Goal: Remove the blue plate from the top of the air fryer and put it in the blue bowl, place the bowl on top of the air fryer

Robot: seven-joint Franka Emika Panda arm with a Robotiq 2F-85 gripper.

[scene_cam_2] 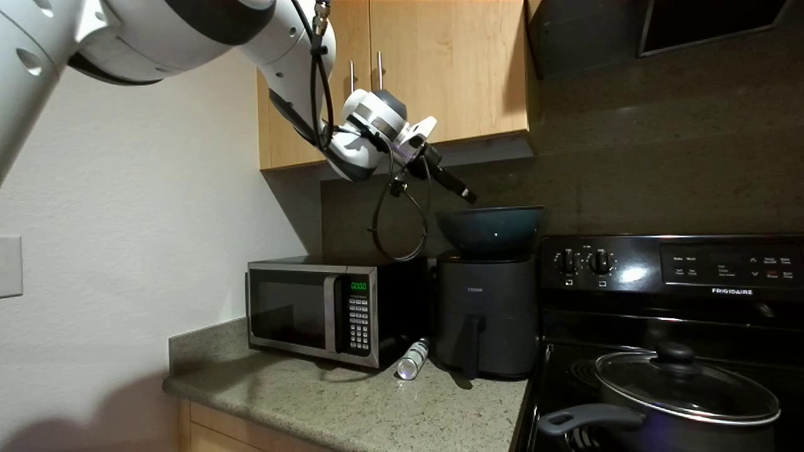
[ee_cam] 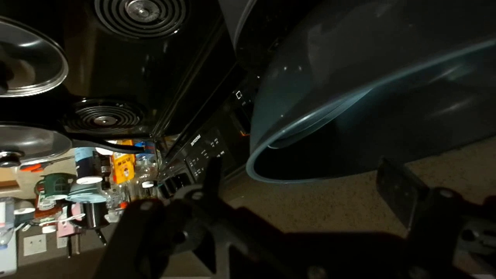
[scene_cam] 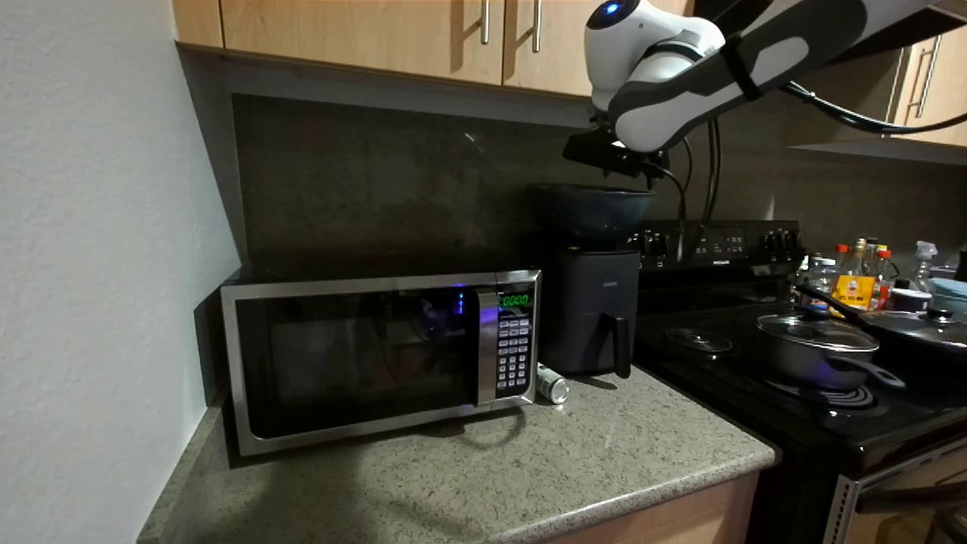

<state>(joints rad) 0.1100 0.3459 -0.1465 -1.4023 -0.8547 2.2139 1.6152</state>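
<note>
The dark teal blue bowl [scene_cam: 593,217] sits upright on top of the black air fryer [scene_cam: 597,302]. Both also show in an exterior view, the bowl [scene_cam_2: 493,232] on the air fryer [scene_cam_2: 496,320]. In the wrist view the bowl [ee_cam: 285,99] fills the upper right. A curved light-blue rim inside it looks like the blue plate [ee_cam: 327,118], mostly hidden by the bowl's wall. My gripper [ee_cam: 299,159] is open and empty, its fingers apart with nothing between them. In both exterior views the gripper [scene_cam: 629,175] hovers just above the bowl's rim, with its fingertips [scene_cam_2: 470,197] apart from it.
A silver-and-black microwave [scene_cam: 363,363] stands beside the air fryer, with a can [scene_cam: 555,385] lying between them on the counter [scene_cam: 589,453]. On the other side is the stove [scene_cam_2: 628,270] with a lidded pot [scene_cam_2: 691,427]. Wooden cabinets [scene_cam_2: 452,69] hang overhead, close to the arm.
</note>
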